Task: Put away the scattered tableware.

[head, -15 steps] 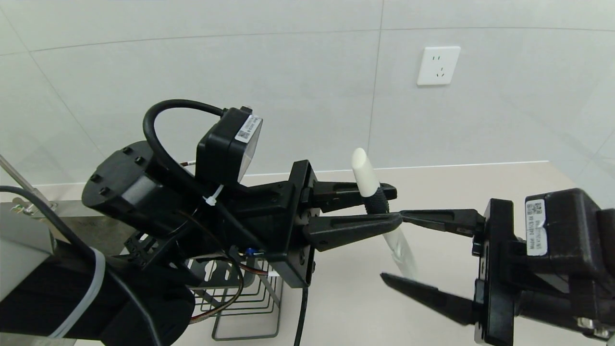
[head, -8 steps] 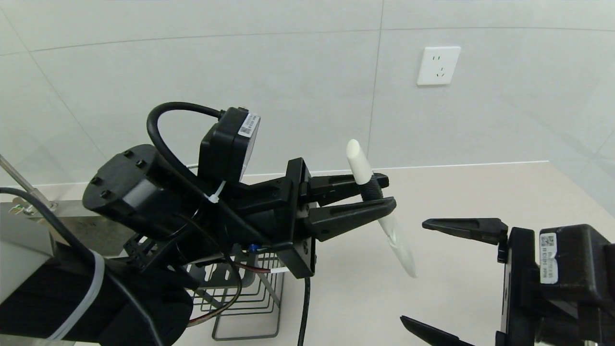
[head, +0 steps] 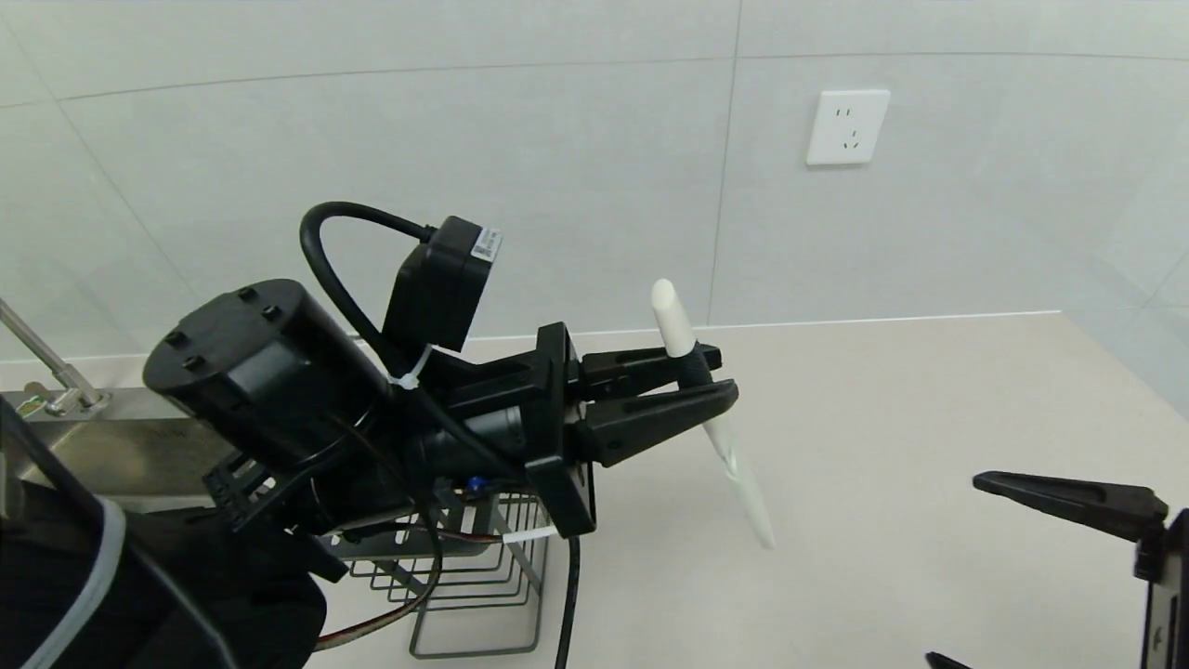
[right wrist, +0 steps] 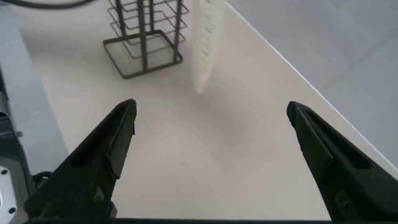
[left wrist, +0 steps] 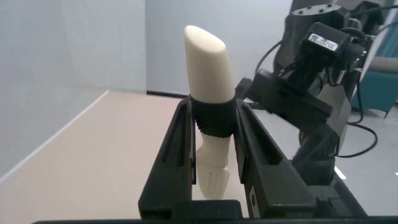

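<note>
As the left gripper [head: 720,386] clamped the white knife [head: 734,455] by its black collar, tilted above the counter near the wire rack [head: 483,595], the right gripper [right wrist: 210,111] stood open well apart. Any slip in that narrow pinch risked dropping the blade short of the rack.

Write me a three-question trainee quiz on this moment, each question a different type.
1. True or false: the left gripper is shut on the knife.
2. Pick one. The right gripper is: A) open and empty; B) shut on a spoon; C) shut on a cup.
3. Fill in: the knife hangs over the counter, handle up, with its blade pointing ____.
Key: 1 true; 2 A; 3 down.
</note>
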`<state>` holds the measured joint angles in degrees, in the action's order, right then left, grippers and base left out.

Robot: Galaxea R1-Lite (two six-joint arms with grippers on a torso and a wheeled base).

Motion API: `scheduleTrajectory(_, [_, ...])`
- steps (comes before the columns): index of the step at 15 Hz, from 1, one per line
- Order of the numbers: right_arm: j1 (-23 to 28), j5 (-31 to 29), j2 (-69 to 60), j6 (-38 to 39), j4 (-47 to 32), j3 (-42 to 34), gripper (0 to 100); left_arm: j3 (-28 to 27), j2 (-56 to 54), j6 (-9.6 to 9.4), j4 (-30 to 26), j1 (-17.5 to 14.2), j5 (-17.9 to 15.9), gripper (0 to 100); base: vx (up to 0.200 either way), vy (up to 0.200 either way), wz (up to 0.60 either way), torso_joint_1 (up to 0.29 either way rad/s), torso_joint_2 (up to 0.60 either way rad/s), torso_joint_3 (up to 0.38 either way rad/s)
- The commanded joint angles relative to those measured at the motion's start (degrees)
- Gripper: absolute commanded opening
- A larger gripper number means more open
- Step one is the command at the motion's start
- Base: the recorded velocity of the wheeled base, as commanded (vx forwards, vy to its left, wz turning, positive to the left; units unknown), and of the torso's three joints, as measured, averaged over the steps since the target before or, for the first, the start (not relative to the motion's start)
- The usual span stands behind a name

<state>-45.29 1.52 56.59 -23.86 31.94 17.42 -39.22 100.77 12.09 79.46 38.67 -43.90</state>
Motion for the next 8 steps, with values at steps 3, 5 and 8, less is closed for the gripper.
scheduleTrajectory(3, [6.79, -10.66, -23.72, 13.22, -8.12, -7.84, 100, 2.22, -6.81, -3.83, -8.44, -2.63, 0.22, 0, 0.000, 0.000, 0.00, 0.000, 0.00, 0.000])
scheduleTrajectory(5, [10.04, -11.46, -30.31, 13.66, -10.23, -9.16, 100, 3.01, -9.01, -6.64, -12.93, -3.60, 0.22, 0, 0.000, 0.000, 0.00, 0.000, 0.00, 0.000])
scheduleTrajectory(8, [18.13, -11.02, -38.83, 15.86, -11.37, -7.49, 100, 2.13, -14.55, -9.46, -22.07, -3.86, 0.22, 0, 0.000, 0.000, 0.00, 0.000, 0.00, 0.000])
